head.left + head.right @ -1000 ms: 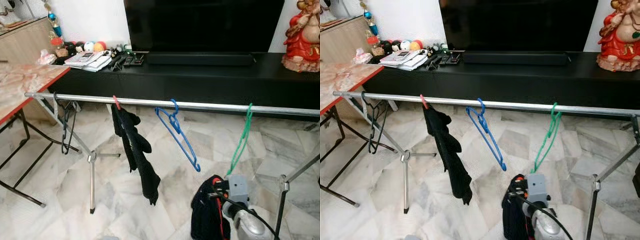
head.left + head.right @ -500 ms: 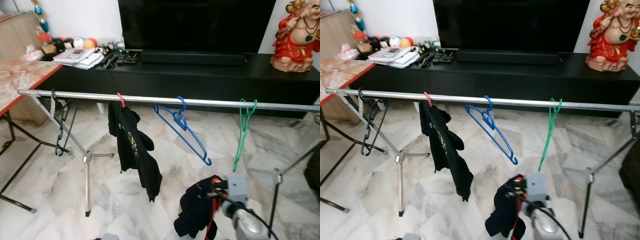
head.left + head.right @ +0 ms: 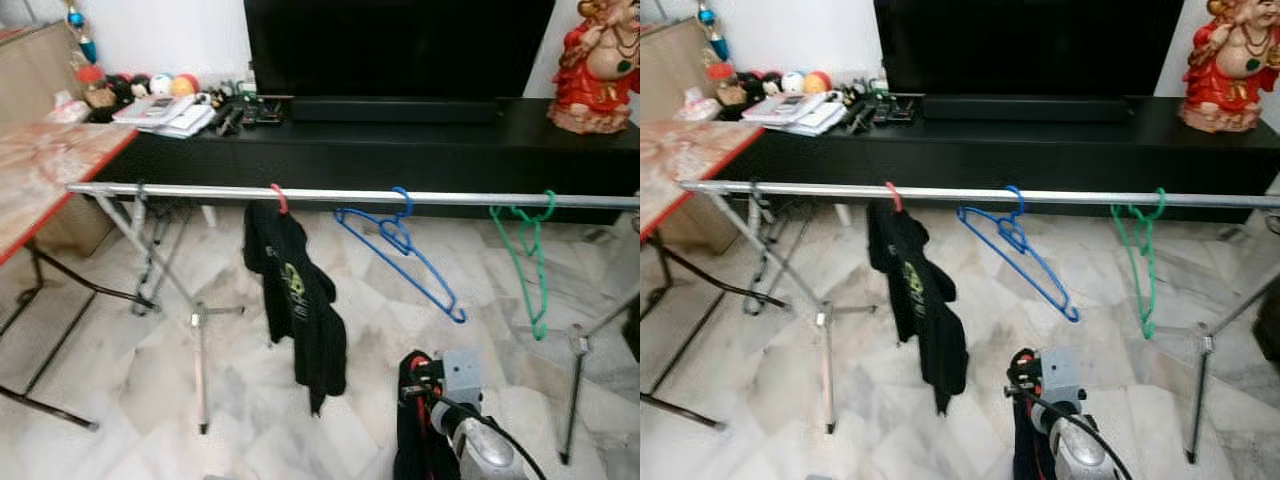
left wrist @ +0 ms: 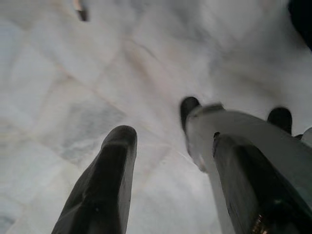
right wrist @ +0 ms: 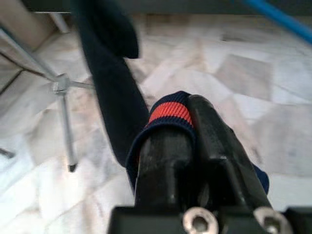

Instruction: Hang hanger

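A silver rail (image 3: pixel 330 195) runs across the room on stands. On it hang a black hanger (image 3: pixel 145 250), a red hanger carrying a black garment (image 3: pixel 300 305), a bare blue hanger (image 3: pixel 405 255) and a bare green hanger (image 3: pixel 527 260). My right gripper (image 3: pixel 418 372) is low, in front of the rail and below the blue hanger. It is shut on a dark garment with a red band (image 5: pixel 168 113), which droops toward the floor (image 3: pixel 415 445). My left gripper (image 4: pixel 170 141) hangs open over the marble floor.
Behind the rail stands a long black TV console (image 3: pixel 420 145) with a dark TV (image 3: pixel 400 45), a red statue (image 3: pixel 600 65) and books (image 3: pixel 170 112). A folding table (image 3: pixel 40 175) is at the left. The rack's legs (image 3: pixel 200 340) stand on marble floor.
The camera has shifted, so the rail sits differently in the picture. The green and blue hangers have swung. The garment in my right gripper swung out, then dropped straight down.
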